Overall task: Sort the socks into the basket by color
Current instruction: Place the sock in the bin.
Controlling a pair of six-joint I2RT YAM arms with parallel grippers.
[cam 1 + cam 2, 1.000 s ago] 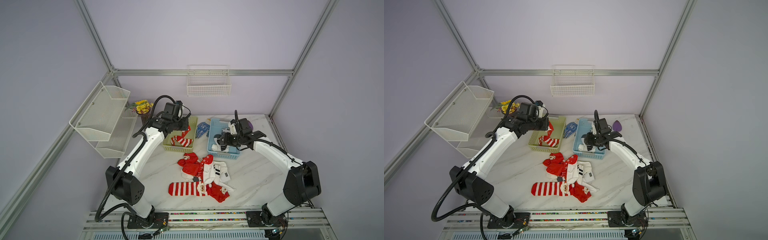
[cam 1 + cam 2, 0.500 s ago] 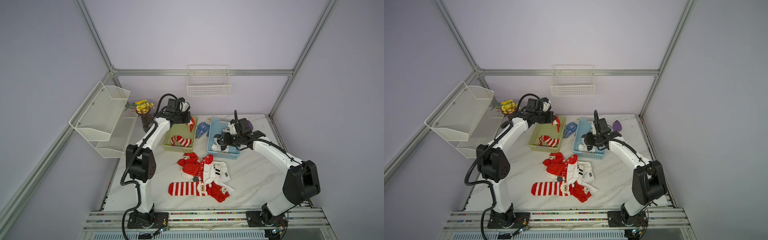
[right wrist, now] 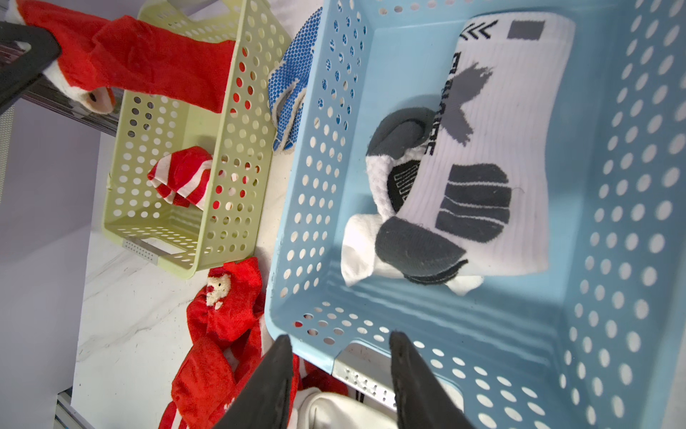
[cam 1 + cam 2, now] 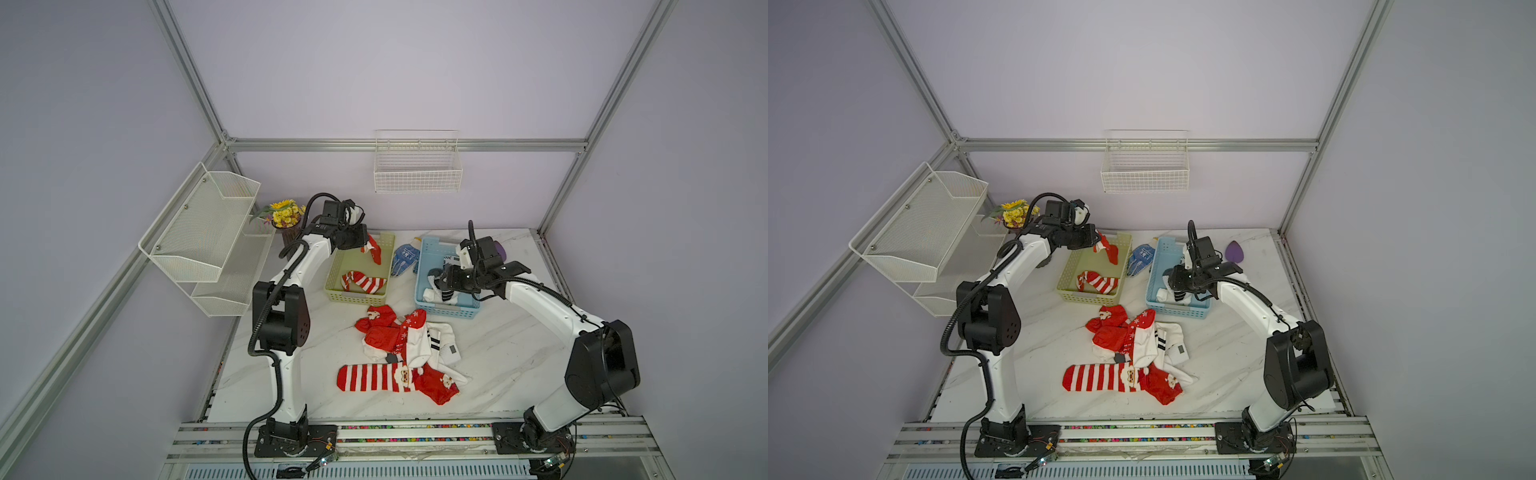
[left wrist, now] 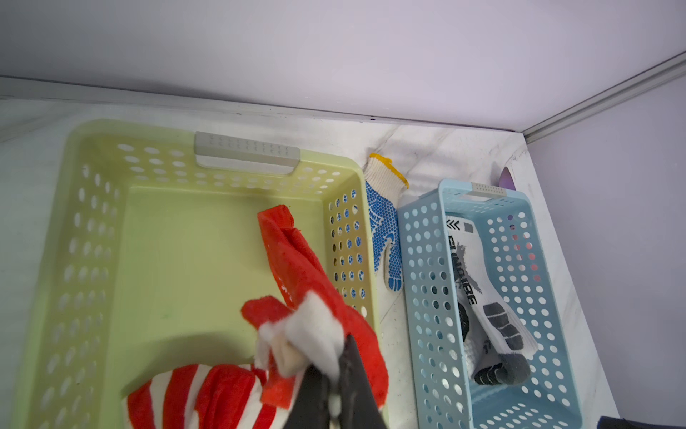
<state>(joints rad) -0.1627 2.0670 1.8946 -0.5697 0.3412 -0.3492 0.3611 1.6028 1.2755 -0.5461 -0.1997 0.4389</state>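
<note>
- Flowers (image 4: 284,211) stand beyond the green basket's (image 4: 359,297) far-left corner, well apart from it.
- Left gripper (image 5: 334,371) hangs over the green basket's far end, jaws pressed together, pinching the white cuff of a red sock (image 5: 297,260).
- That red sock dangles from the pinch down into the green basket, close to its right wall; whether the toe touches the floor, I cannot tell.
- Already inside the green basket: a red-and-white striped sock (image 4: 363,282), crumpled toward the near end.
- Just outside the green basket's right wall lies a blue-dotted glove (image 5: 384,237), flat on the table.
- In front of the green basket, off toward its right, there's a pile of socks (image 4: 403,345) on the table, red Santa ones tangled with white ones.
- At the pile's near edge, farthest from the green basket, a long striped sock (image 4: 370,378) lies stretched out.
- Blue basket (image 3: 319,185) sits to the right of the green basket, parallel to it, only the glove between them.
- White socks (image 3: 493,148) with grey and black marks lie in that blue basket, across from the green basket's near half.
- Right gripper (image 3: 339,338) hovers right of the green basket, above the blue basket's near end, jaws spread, nothing between them.
- Far right of the green basket, past the blue one, a small purple thing (image 4: 1235,251) rests on the table.
</note>
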